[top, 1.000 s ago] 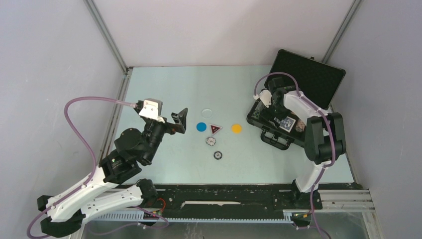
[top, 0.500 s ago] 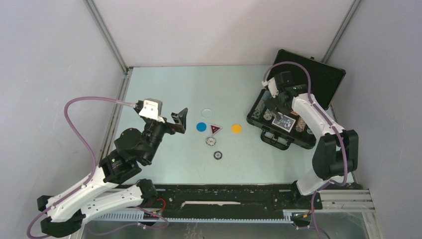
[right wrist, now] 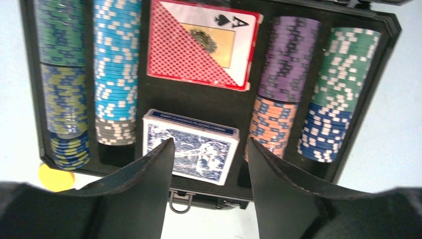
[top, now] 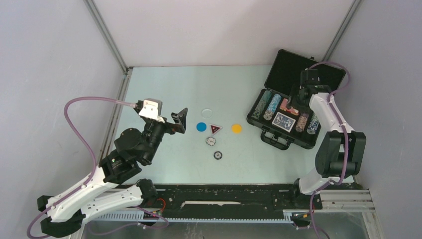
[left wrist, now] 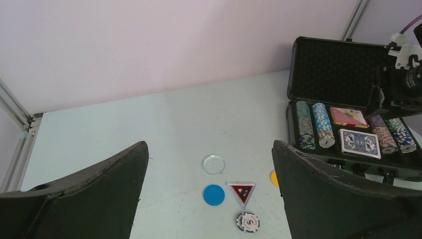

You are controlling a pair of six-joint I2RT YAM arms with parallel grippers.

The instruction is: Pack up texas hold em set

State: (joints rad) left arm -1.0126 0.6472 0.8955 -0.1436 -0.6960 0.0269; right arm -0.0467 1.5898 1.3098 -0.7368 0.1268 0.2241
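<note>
The black briefcase [top: 318,137] lies open at the right of the table, lid [top: 318,74] up. Inside are rows of striped chips [right wrist: 117,64], a red deck [right wrist: 201,42] and a blue deck [right wrist: 199,149]. My right gripper [top: 294,101] hovers over the case's back half. It is open and empty, its tips [right wrist: 211,142] framing the blue deck from above. My left gripper [top: 179,119] is wide open above the table's left part, and to the right of it [left wrist: 210,147] lie a clear disc [left wrist: 214,164], blue disc [left wrist: 214,194], red triangle [left wrist: 241,191], yellow disc [top: 236,128] and a white chip [left wrist: 247,221].
A dark chip [top: 218,155] lies alone nearer the arm bases. The case's handle [right wrist: 180,201] and latches face the near edge. Grey walls with metal corner posts [top: 107,37] enclose the table on three sides.
My right arm has lifted off the blue deck and swung back toward the lid side, uncovering the chip rows. The left arm and the loose pieces have not moved.
</note>
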